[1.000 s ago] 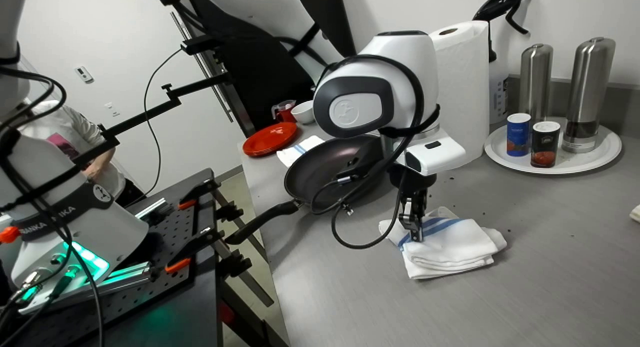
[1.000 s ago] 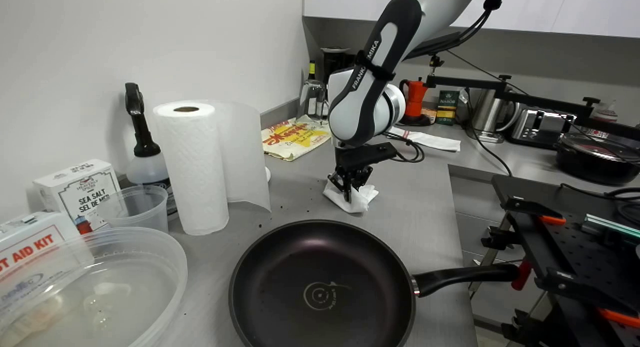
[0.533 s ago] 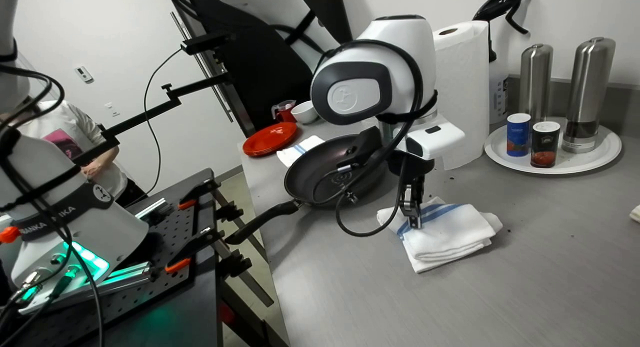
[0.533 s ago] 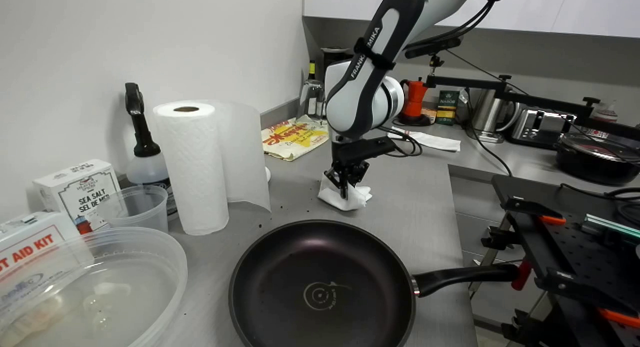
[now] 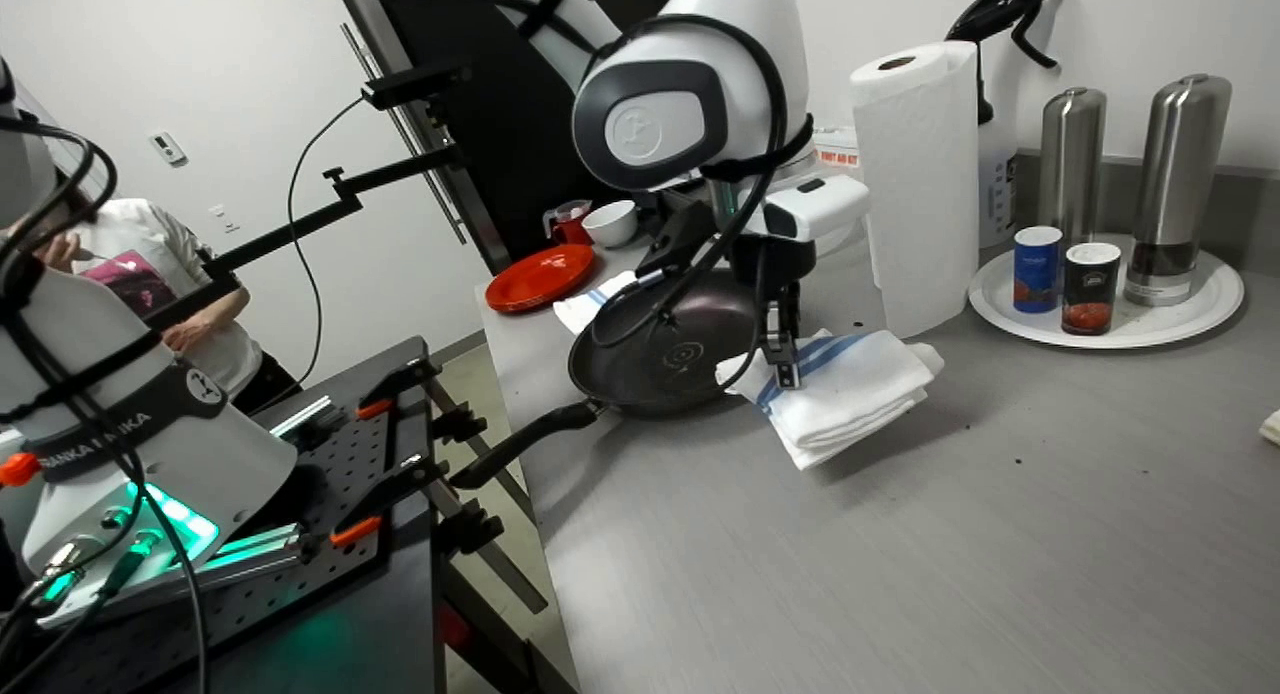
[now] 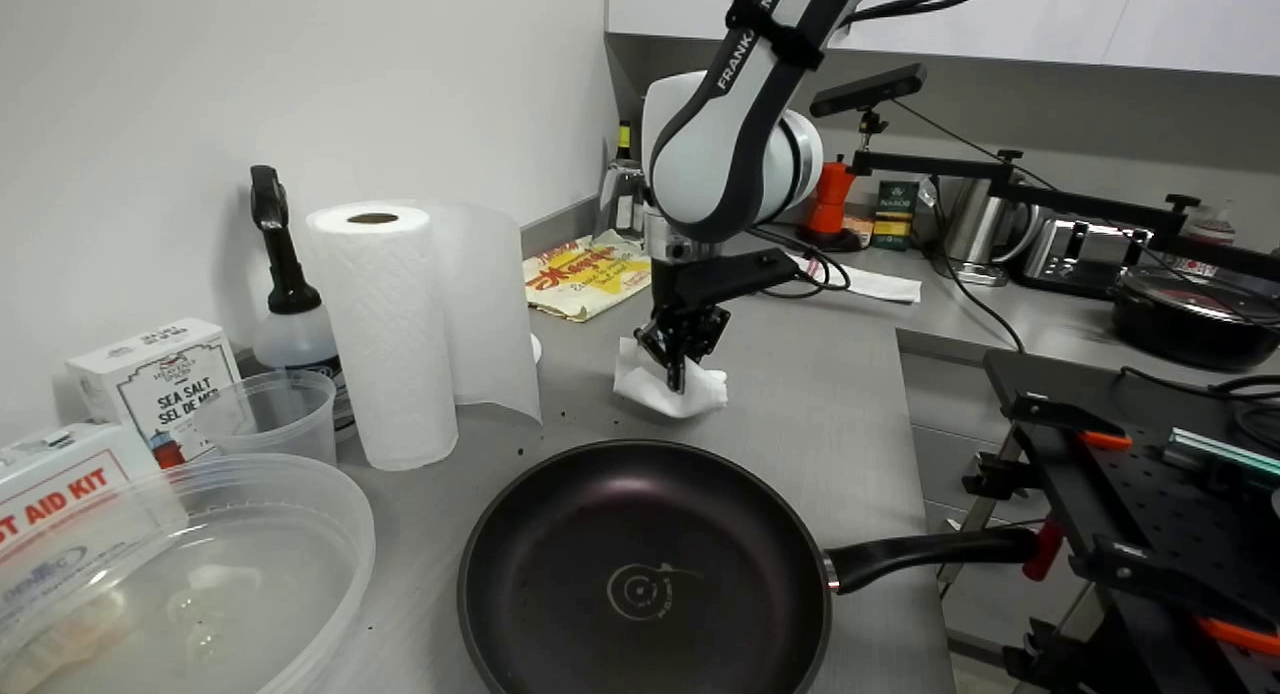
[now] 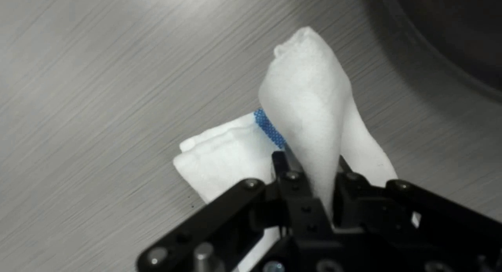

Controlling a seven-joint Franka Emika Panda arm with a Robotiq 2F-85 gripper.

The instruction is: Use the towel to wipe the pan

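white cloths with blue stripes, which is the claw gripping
The folded, blue-striped white cloth pinched in the black claw; the other white cloth lies on the grey counter beside the round red dish.

Pan (image 6: 645, 534) cut short, towel (image 7: 308, 84) partly covered
At its lower border an exterior view crops the pan; the wrist view catches only an arc of it, upper right. There the gripper (image 7: 311, 162) hides part of the towel and is cropped below. The top edge crops the robot arm (image 6: 745, 144) in both exterior views. In an exterior view the left edge clips a clear tub (image 6: 362, 529) and a first aid kit (image 6: 85, 479); dark specks (image 5: 1018, 461) on the counter (image 5: 720, 574) are too small to identify.
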